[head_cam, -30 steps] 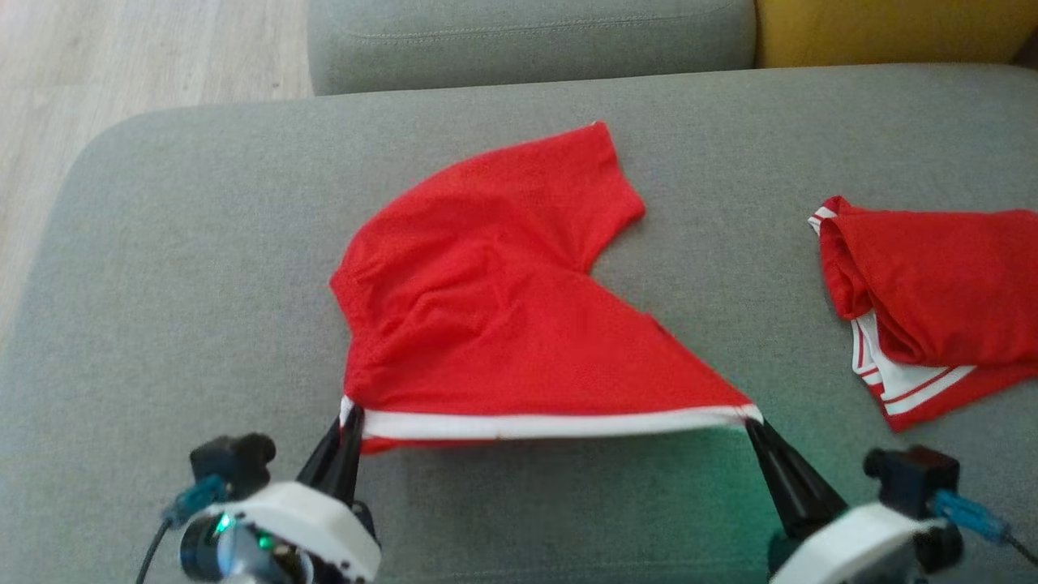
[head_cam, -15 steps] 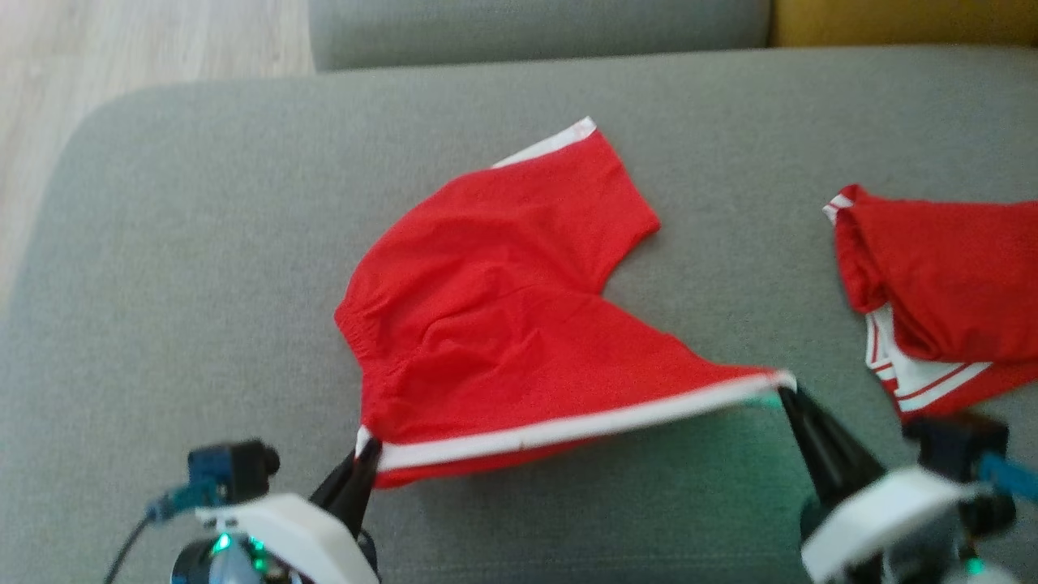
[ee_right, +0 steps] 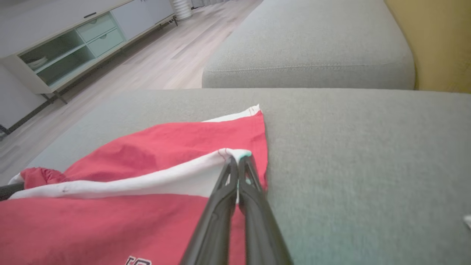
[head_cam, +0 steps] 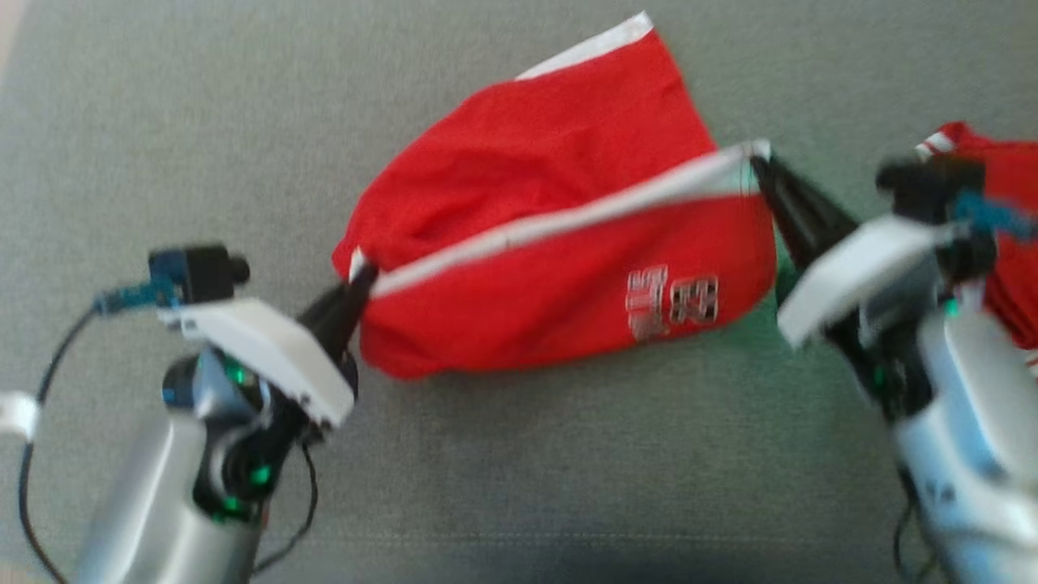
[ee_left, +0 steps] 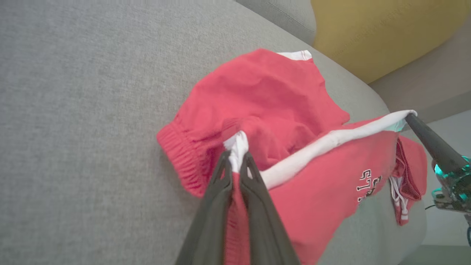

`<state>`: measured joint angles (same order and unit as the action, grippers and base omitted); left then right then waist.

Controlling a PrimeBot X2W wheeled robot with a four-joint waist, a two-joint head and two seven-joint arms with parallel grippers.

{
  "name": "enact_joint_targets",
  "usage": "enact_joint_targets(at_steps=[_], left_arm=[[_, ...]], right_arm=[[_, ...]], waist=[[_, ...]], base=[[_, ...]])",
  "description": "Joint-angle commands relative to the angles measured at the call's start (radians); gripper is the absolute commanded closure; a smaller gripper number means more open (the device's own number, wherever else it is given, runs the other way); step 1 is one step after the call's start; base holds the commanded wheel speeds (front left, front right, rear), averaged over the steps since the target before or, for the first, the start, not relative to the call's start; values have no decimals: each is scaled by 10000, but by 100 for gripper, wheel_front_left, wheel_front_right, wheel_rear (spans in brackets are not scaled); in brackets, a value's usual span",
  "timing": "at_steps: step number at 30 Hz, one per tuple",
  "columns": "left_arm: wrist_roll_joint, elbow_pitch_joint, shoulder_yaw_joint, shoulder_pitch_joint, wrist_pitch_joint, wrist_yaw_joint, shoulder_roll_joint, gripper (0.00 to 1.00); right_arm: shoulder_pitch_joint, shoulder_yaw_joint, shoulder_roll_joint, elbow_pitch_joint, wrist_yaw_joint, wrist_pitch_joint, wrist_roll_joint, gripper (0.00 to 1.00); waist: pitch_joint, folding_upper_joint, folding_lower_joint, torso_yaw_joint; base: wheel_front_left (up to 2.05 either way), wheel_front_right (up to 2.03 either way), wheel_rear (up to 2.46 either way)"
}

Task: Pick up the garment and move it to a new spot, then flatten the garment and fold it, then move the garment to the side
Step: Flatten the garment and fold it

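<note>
Your left gripper point(head_cam: 362, 280): fingers pressed together, pinching one end of the white hem point(head_cam: 559, 223); red shorts point(head_cam: 535, 162): on the grey cushion point(head_cam: 162, 122), hem lifted taut between both grippers; your right gripper point(head_cam: 758, 162): pinching the hem's other end; second red garment point(head_cam: 1005, 211): far right.

1. The left gripper point(head_cam: 363, 276), at the middle left of the head view, has two long dark fingers that narrow to thin tips.
2. Behind them sits a flat white plate point(head_cam: 259, 357).
3. On the plate is a small black camera point(head_cam: 199, 272) with a blue plug point(head_cam: 130, 296) and a thin black cable point(head_cam: 23, 487).
4. The left forearm point(head_cam: 154, 511) is silver-grey, with small green lights point(head_cam: 259, 474).
5. The right gripper point(head_cam: 758, 162), at the upper right, has the same dark fingers, a white housing point(head_cam: 851, 259), a second black camera point(head_cam: 928, 182), a second blue plug point(head_cam: 985, 212) and a pale silver right forearm point(head_cam: 973, 438).
</note>
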<state>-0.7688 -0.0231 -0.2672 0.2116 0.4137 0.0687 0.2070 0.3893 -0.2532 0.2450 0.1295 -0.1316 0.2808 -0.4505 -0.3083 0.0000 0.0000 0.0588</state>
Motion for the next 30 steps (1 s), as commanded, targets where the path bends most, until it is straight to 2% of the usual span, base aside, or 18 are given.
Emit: enact_joint_targets(at_steps=[1,13,25,26,27,28,29,30], left_arm=[[-62,-129,512,609,43,-89,95,100],[-793,2264,622,2975,-680,-813,-915,100],[-763,5279,75,5028,-2036,-1363,-1457,100],[-822,5505,30,5135,-2146,-1396,-1482,100],[-856,5739,-53,5217,-2205,-1429,-1500,100],[-900,5942,-123,5285,-2288,-1469,-1514,65],[-964,6125,-178,5330,-2379,-1503,-1526,20],[-1011,6290,-236,5351,-2490,-1531,-1535,0]], right_arm=[[660,-261,189,-15,9,-125,-90,100],[4473,-1468,457,3917,9,-1163,-1024,100],[6527,-2501,135,6875,9,-2606,-1741,100],[6609,-2608,93,7023,9,-2766,-1800,91],[6659,-2726,50,7162,9,-2934,-1848,36],[6682,-2852,1,7272,9,-3104,-1909,0],[6686,-2991,-32,7353,9,-3301,-1954,0],[6670,-3137,-47,7419,9,-3528,-1971,0]], waist=[[-409,0,0,218],[-1136,0,0,1128],[-1608,0,0,1498],[-1622,0,0,1489],[-1620,0,0,1476],[-1616,0,0,1463],[-1607,0,0,1445],[-1588,0,0,1420]], base=[[0,0,0],[0,0,0],[0,0,0],[0,0,0],[0,0,0],[0,0,0],[0,0,0],[0,0,0]])
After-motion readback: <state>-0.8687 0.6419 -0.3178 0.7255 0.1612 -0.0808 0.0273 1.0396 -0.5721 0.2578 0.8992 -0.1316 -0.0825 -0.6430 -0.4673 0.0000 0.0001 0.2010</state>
